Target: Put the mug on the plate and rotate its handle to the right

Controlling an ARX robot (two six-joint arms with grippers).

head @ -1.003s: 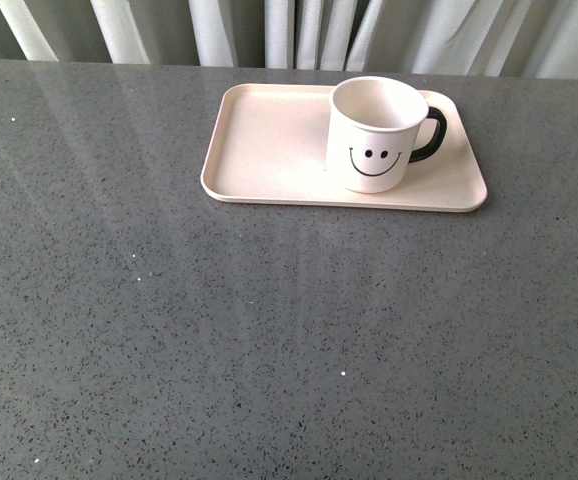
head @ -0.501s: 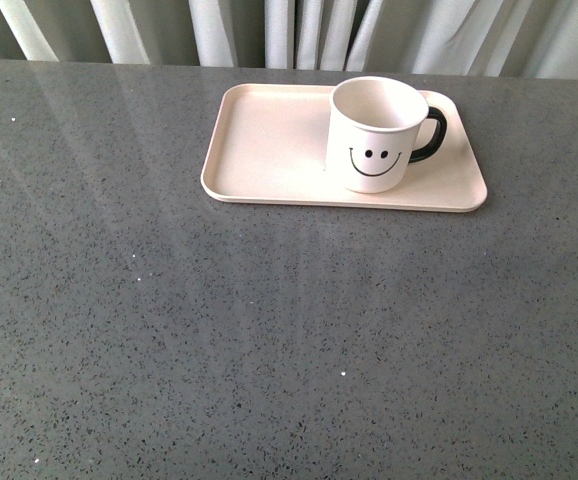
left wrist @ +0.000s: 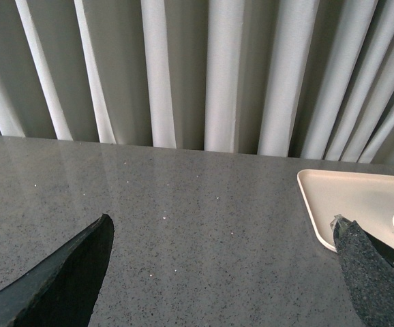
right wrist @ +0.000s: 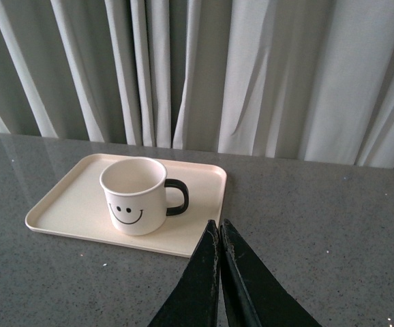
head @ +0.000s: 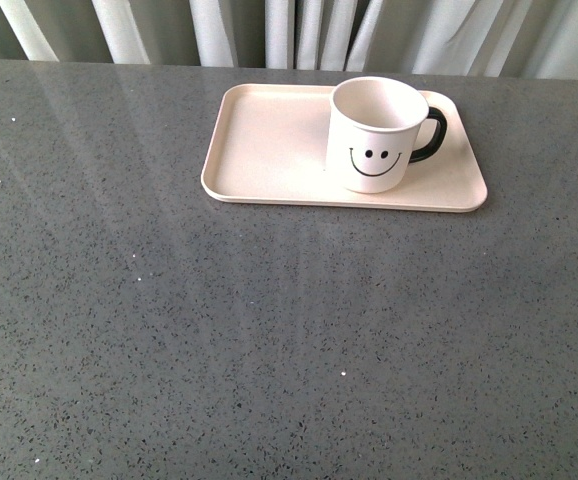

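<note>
1. While neither arm shows in the front view, the near stretch of the grey speckled bench (head: 269,340) is bare stone with light streaks.
2. Left gripper (left wrist: 224,272), seen only in the left wrist view: dark fingers (left wrist: 67,272) spread wide apart, nothing between them, hanging over bare bench, well apart from the mug.
3. Right gripper (right wrist: 219,235), seen only in the right wrist view: fingers (right wrist: 200,286) pressed together tip to tip, pinching nothing, near the plate's edge but not touching it.
4. Plate (head: 259,140): pale pink-cream tray lying flat toward the far side of the bench, long side across the front view.
5. Mug (head: 374,135): white, upright, standing on the right half of the plate, smiley face toward the front camera, inside looks empty.
6. Handle (head: 433,135): black loop, points right in the front view, over the plate's right end.
7. Curtains (head: 299,30): pale pleated, behind the bench's far edge.
</note>
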